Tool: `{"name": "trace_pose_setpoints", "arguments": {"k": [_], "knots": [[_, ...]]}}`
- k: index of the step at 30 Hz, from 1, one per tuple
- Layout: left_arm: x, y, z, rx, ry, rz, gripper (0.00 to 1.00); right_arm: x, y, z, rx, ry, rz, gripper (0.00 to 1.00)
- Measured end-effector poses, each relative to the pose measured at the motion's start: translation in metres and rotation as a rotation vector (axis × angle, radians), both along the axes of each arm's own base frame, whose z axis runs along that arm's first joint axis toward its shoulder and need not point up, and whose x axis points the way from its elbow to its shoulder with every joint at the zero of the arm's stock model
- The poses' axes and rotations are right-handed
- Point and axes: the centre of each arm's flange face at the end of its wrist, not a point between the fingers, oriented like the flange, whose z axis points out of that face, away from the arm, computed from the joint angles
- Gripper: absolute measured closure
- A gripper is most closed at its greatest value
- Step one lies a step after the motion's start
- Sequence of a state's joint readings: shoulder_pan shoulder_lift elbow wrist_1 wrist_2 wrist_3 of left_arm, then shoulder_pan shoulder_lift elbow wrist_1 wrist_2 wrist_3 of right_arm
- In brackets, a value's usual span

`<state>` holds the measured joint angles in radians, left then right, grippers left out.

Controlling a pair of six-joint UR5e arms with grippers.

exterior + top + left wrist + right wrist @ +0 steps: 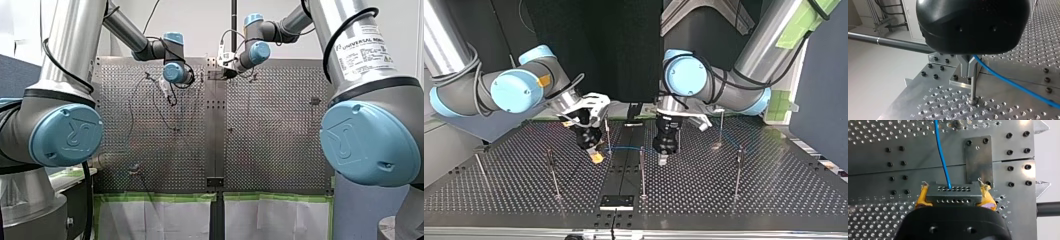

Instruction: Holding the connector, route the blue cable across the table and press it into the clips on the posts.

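Right gripper (954, 195) pinches grey, hole-dotted connector (953, 192) trailing blue cable (941, 155).

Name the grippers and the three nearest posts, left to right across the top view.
First post → my right gripper → middle post → my left gripper → last post.

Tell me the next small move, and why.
Probably ease my left gripper toward the post to press the cable against it: the cable leaves the gripper right beside that post, while my right gripper holds the connector.
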<state>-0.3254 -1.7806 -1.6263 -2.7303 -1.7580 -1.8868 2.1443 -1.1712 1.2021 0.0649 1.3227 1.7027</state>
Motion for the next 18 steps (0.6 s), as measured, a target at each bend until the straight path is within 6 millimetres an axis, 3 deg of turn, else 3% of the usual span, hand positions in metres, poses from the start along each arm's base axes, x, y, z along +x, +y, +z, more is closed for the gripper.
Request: {"name": "trace_pose_setpoints", "arguments": {"k": [9, 18], "knots": [[0.021, 0.004, -0.014, 0.006, 0.007, 0.008, 1.0, -0.005, -0.018, -0.01, 0.01, 0.003, -0.01, 1.0], [0.045, 0.023, 0.005, -0.01, -0.037, 0.021, 1.0, -0.01, -0.04, -0.003, -0.006, -0.015, -0.026, 1.0]]}}
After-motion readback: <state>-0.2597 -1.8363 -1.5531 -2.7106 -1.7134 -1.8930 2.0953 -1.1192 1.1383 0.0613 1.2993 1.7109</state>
